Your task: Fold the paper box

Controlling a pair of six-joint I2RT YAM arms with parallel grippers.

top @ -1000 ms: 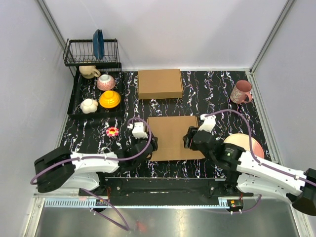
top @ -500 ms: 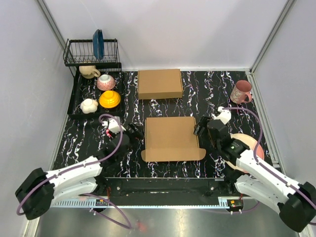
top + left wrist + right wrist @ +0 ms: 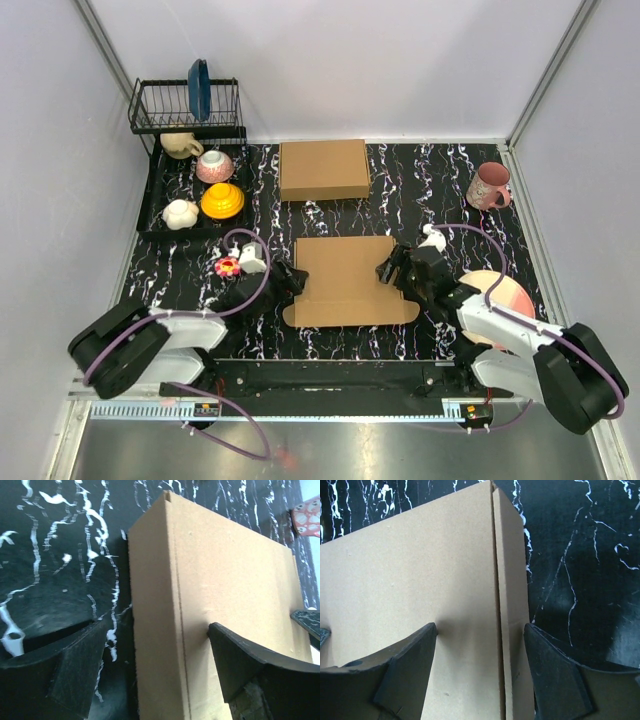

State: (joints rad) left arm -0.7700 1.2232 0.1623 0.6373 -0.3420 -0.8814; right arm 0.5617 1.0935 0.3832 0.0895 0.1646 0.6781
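The paper box lies at mid table, closed into a shallow brown rectangle with small tabs sticking out at its near corners. My left gripper is open at the box's left edge. In the left wrist view one finger is over the table and the other over the box top, with the left side wall between them. My right gripper is open at the box's right edge. In the right wrist view it straddles the right side wall of the box.
A second, neatly formed cardboard box sits at the back. A black dish rack and a tray with bowls and cups stand at the back left. A pink mug is at the back right, a pink plate under the right arm, and a small flower toy by the left arm.
Both grippers pulled outward away from the box half a second ago and have now come back to its left and right edges. The box has shifted slightly.
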